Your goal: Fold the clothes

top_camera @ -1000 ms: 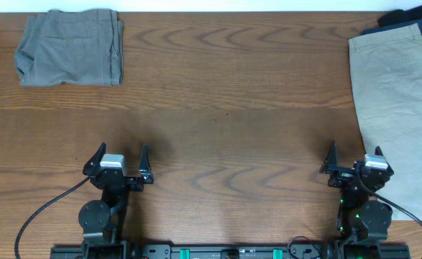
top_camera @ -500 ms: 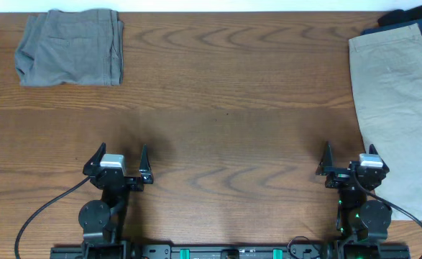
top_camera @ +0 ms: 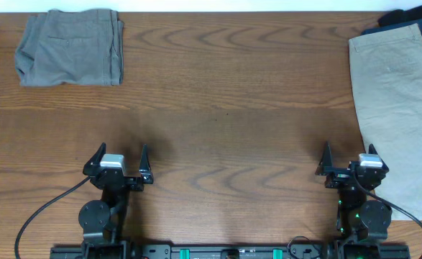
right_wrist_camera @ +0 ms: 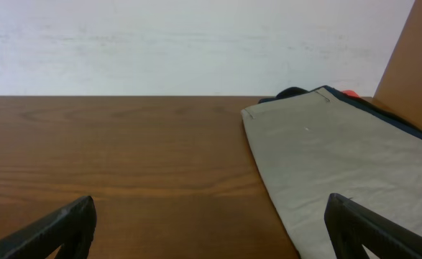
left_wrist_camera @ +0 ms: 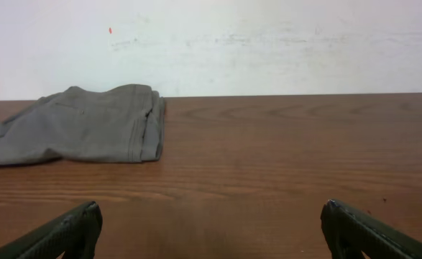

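Shorts (top_camera: 70, 47) lie folded into a compact mid-grey rectangle.

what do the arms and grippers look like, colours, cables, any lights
Both arms are black, with a pale grey block behind each gripper. The left gripper and right gripper each have two black pointed fingers. A black cable loops out from the left gripper, and another comes from the right. Small green lights glow on the right arm.
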